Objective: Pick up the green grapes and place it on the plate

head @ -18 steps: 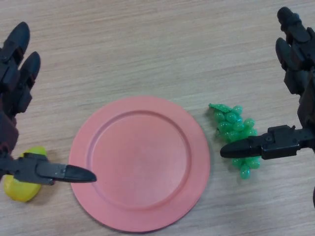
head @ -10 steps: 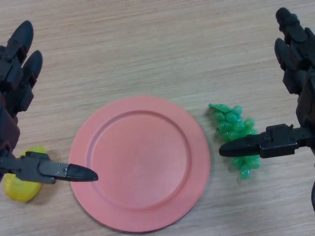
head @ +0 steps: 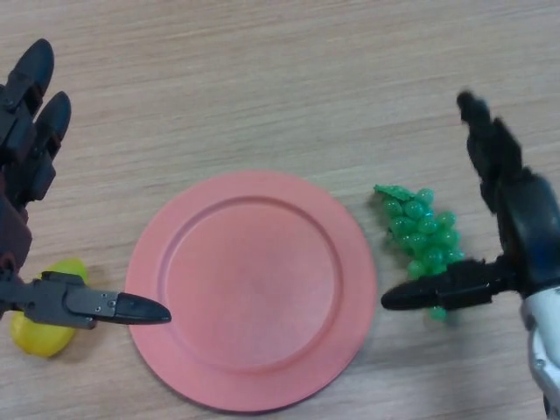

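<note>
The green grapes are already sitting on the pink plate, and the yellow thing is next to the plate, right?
Not quite. In the head view the green grapes lie on the table, just beside the pink plate, not on it. The yellow thing is indeed next to the plate.

The whole view is filled by a light wooden tabletop [head: 262, 79], its pale grain laid in fine horizontal streaks. It is evenly lit. No walls, floor or windows are shown.
</note>
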Robot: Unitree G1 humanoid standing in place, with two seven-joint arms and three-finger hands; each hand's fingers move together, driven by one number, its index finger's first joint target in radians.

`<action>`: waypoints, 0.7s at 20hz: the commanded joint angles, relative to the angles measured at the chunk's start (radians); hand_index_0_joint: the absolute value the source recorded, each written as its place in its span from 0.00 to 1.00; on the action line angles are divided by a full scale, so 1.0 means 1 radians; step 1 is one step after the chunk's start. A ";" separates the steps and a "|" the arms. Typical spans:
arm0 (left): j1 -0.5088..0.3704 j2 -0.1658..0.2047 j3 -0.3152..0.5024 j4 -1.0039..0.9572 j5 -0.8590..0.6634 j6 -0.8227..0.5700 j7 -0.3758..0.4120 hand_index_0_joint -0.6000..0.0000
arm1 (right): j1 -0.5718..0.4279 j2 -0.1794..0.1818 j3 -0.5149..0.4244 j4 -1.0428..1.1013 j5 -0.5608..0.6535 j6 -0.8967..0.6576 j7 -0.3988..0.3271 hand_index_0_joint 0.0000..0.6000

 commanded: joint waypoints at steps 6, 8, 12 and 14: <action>-0.005 0.030 0.076 -0.032 -0.059 -0.168 0.009 1.00 | -0.108 -0.015 -0.068 0.274 0.043 -0.324 -0.034 0.00; -0.004 0.030 0.079 -0.029 -0.060 -0.171 0.007 1.00 | -0.111 -0.016 -0.070 0.293 0.047 -0.324 -0.036 0.33; 0.005 0.030 0.097 -0.002 -0.063 -0.188 -0.001 1.00 | -0.159 -0.036 -0.081 0.470 -0.069 -0.390 -0.139 1.00; 0.006 0.029 0.098 0.000 -0.059 -0.187 0.002 1.00 | -0.162 -0.048 -0.081 0.454 -0.100 -0.349 -0.114 1.00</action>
